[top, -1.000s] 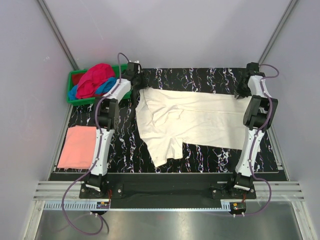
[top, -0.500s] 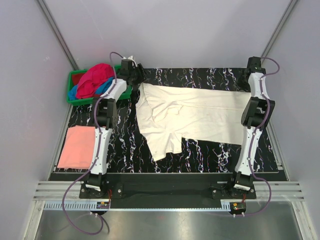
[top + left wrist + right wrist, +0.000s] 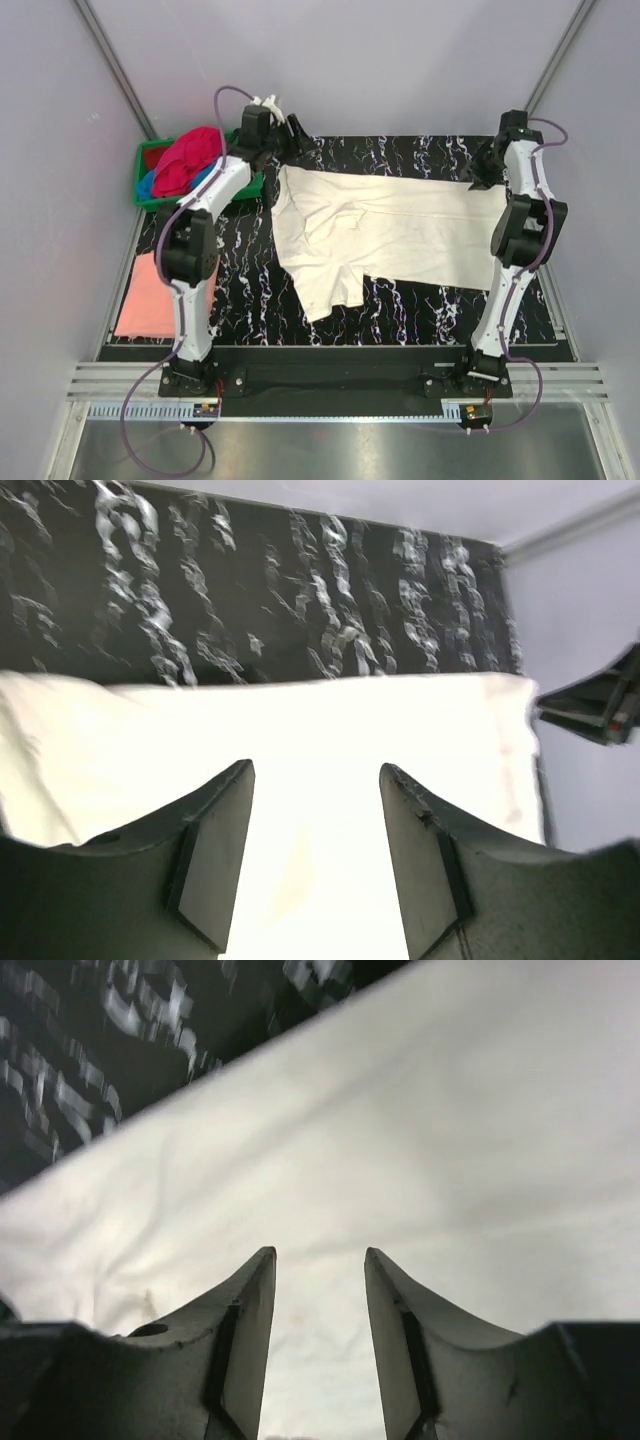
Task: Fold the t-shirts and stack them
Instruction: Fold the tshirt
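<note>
A large cream t-shirt (image 3: 390,228) lies spread across the black marbled table (image 3: 240,280), one sleeve pointing toward the near edge. My left gripper (image 3: 290,128) hovers open above the shirt's far left corner; in the left wrist view its gripper (image 3: 315,770) has only the cream cloth (image 3: 200,730) below the gap. My right gripper (image 3: 483,170) is at the far right corner, and its gripper (image 3: 318,1255) stands open over the cloth (image 3: 450,1140), holding nothing. A folded salmon-pink t-shirt (image 3: 145,295) lies at the near left, partly behind the left arm.
A green crate (image 3: 143,201) at the far left holds a magenta-red t-shirt (image 3: 190,155) and a blue one (image 3: 152,184). Grey walls close in on three sides. The right arm's gripper (image 3: 600,705) shows at the right edge of the left wrist view.
Both grippers have opened and let go of the cream shirt's far edge. The left one has risen and swung toward the back wall; the shirt now lies flat.
</note>
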